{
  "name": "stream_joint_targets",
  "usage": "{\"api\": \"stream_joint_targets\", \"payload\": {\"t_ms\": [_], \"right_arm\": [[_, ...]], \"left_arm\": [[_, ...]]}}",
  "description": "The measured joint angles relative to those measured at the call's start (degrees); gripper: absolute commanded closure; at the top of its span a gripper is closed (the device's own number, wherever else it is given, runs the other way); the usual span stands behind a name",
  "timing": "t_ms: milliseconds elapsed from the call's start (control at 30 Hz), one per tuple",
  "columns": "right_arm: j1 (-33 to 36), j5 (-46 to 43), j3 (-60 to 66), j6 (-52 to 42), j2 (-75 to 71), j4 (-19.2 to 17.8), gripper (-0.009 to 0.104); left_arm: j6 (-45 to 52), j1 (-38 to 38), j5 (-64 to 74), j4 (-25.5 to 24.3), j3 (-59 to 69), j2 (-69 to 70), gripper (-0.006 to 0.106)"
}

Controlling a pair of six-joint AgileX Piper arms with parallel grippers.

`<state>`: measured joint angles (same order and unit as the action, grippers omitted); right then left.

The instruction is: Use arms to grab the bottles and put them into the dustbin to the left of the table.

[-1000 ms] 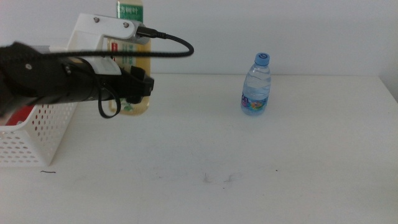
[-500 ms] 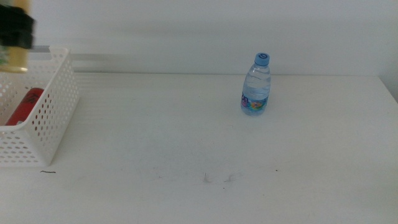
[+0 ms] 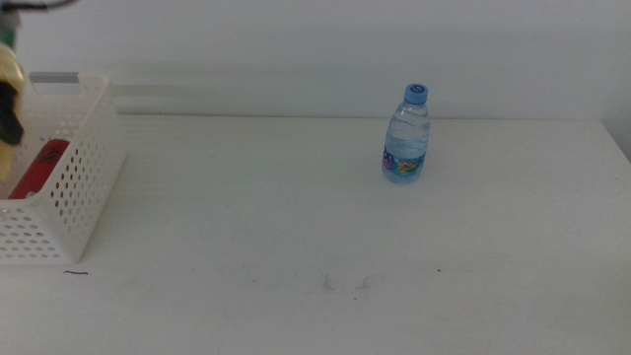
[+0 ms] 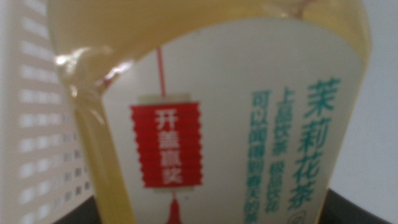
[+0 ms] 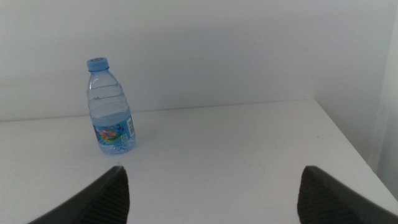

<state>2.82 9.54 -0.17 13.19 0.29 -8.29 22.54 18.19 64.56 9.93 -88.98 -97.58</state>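
Observation:
The yellow tea bottle with its green-lettered label fills the left wrist view, and my left gripper is shut on it. In the middle view they show only at the left edge, the tea bottle hanging above the white perforated dustbin. A red cola can lies inside the dustbin. The small clear water bottle with a blue cap stands upright at the back of the table. My right gripper is open, well short of the water bottle, and is out of the middle view.
The dustbin's perforated wall shows beside the tea bottle in the left wrist view. Faint scuff marks lie near the table's front. The table's right edge runs past the water bottle.
My left arm has swung left with the tea bottle, from right of the dustbin to above it at the picture's edge, and has dropped a little lower. The water bottle has not moved.

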Motion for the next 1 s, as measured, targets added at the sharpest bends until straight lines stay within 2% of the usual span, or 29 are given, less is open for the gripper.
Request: {"api": "stream_joint_targets", "payload": {"t_ms": [233,333,433,633,667,833,1000], "right_arm": [[0.0,0.0,0.0,0.0,0.0,0.0,0.012],[0.0,0.0,0.0,0.0,0.0,0.0,0.012],[0.0,0.0,0.0,0.0,0.0,0.0,0.012],[0.0,0.0,0.0,0.0,0.0,0.0,0.012],[0.0,0.0,0.0,0.0,0.0,0.0,0.012],[0.0,0.0,0.0,0.0,0.0,0.0,0.012],[0.0,0.0,0.0,0.0,0.0,0.0,0.012]], "left_arm": [[1.4,0.0,-0.8,0.0,-0.1,-8.3,0.089],[1.4,0.0,-1.5,-0.1,-0.1,-10.5,0.084],[1.7,0.0,-2.7,-0.2,-0.2,-12.0,0.066],[3.6,0.0,-3.7,-0.2,-0.3,-12.8,0.012],[3.8,0.0,-3.7,-0.2,-0.6,-12.8,0.006],[4.4,-0.3,-2.1,2.2,-2.4,-8.7,0.007],[3.8,-3.4,1.8,5.7,-2.6,2.9,0.007]]}}
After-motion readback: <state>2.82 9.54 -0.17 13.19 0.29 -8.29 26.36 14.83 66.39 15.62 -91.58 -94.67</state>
